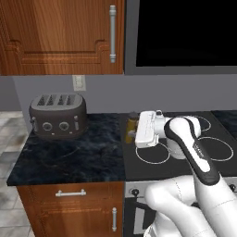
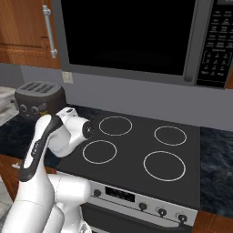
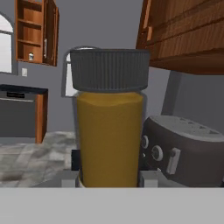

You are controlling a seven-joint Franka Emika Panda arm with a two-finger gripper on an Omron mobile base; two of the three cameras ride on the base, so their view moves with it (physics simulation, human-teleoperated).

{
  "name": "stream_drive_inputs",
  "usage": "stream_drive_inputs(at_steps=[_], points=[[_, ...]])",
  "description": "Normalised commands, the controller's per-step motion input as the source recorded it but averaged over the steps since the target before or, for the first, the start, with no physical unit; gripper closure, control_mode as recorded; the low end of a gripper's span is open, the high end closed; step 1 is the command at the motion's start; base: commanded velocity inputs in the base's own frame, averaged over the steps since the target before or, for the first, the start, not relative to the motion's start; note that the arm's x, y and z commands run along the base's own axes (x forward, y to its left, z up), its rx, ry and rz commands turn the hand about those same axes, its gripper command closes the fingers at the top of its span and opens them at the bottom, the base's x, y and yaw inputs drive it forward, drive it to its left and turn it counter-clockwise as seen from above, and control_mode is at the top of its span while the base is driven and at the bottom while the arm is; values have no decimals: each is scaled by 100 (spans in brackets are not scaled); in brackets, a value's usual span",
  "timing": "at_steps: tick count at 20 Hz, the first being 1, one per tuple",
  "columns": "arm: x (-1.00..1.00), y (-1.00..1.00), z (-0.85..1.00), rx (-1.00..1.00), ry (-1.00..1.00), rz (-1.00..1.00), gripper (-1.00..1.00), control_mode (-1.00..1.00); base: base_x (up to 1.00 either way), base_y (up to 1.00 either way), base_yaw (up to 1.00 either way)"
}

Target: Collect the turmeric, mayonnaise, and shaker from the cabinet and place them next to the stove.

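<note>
Turmeric [image 3: 109,131] sat clenched between the end effector [image 3: 109,177] tips, filling the hand view's centre. In the left base view the bottle stood upright at the hand's 9 o'clock, on the dark countertop [image 1: 83,152] just beside the stove [image 1: 185,162], toaster [image 1: 58,115] farther toward 9 o'clock.

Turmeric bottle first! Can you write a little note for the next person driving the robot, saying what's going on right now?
Gripper: shut on the turmeric, seen close up in the hand view.
Turmeric: upright at the counter's edge beside the stove, left of the burners, right of the toaster. Whether it rests on the counter yet, cannot tell.
Done: turmeric brought to the stove.
Left: release it, then fetch the mayonnaise and shaker.
</note>
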Motion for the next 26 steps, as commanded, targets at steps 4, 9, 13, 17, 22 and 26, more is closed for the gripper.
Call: stream_drive_inputs(at_steps=[4, 9, 13, 17, 22, 26], points=[[59, 0, -36, 0, 3, 12, 100, -100, 0, 0, 0], [57, 0, -34, 0, 0, 12, 100, -100, 0, 0, 0], [50, 0, -31, -2, 2, 9, 100, -100, 0, 0, 0], [43, 0, -29, 0, 0, 9, 100, -100, 0, 0, 0], [34, 9, -28, -1, 0, 3, 100, -100, 0, 0, 0], [25, 28, -28, -6, 0, 0, 100, -100, 0, 0, 0]])
